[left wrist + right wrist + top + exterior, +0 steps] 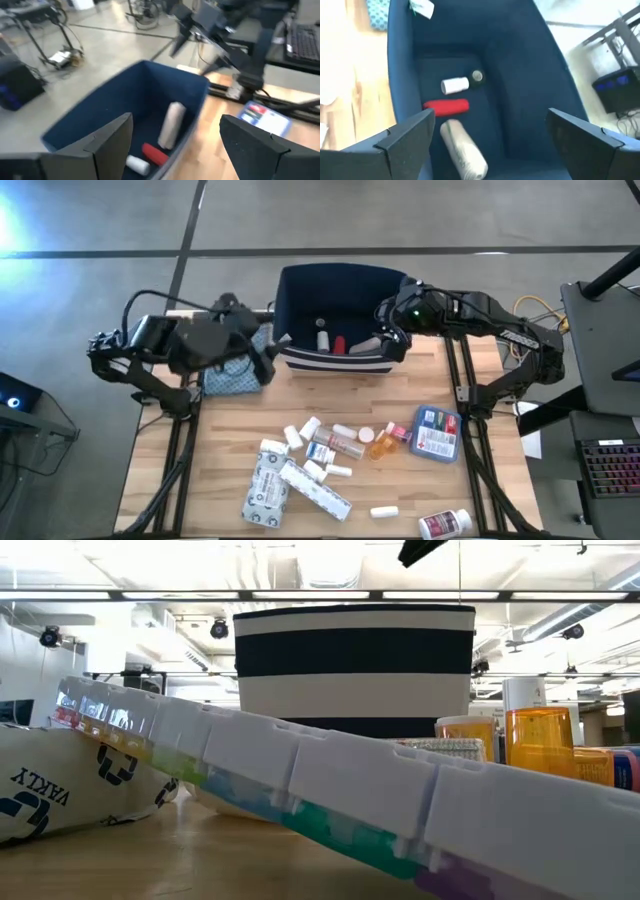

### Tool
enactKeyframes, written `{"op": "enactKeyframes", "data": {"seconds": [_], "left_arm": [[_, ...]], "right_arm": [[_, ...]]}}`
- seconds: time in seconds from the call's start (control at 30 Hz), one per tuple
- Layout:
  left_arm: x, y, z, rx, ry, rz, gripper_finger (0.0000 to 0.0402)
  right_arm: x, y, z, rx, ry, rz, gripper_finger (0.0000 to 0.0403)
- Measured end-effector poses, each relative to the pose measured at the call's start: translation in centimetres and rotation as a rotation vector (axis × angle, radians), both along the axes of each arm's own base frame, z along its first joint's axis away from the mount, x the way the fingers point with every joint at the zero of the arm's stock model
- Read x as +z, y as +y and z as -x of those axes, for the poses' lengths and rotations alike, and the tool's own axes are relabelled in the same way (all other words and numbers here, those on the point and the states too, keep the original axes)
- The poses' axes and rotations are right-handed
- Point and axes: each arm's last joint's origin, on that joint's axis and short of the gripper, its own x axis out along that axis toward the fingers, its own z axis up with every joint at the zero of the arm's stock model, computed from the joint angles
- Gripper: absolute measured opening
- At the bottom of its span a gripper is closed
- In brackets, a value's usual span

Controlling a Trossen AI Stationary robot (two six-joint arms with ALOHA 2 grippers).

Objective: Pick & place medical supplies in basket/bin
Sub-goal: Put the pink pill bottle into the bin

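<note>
Right gripper point(485, 145): fingers spread wide, empty, above the bin's point(300, 285) right rim.
Left gripper point(175, 145): parted, empty, at its left edge.
Bin: table's far edge.
Red tube point(446, 105): lying flat inside, long axis across the floor, between a white roll point(464, 147) and a small white bottle point(455, 85).

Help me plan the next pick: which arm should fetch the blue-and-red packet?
Right. The packet lies on the table's right side, nearer the right end effector, open over the bin; the left end effector is farther away.
</note>
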Motion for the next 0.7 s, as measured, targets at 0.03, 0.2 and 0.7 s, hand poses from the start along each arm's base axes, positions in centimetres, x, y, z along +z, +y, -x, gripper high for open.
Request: {"op": "enactKeyframes", "data": {"seconds": [0.03,0.2,0.7], "left_arm": [[-0.2,-0.3,0.0,-0.007,0.010,0.007,0.0277],[-1.3,-1.3,-0.2,-0.019,0.025,0.051,0.0277],[-1.9,-2.3,-0.3,-0.046,0.034,0.072,0.0277]], "right_arm": [[-0.1,-0.1,-0.2,0.002,-0.002,0.002,0.0366],[-0.6,-0.3,-1.1,0.016,0.021,0.008,0.0366],[-1.1,-0.2,-1.5,-0.009,-0.002,-0.085,0.0366]]}}
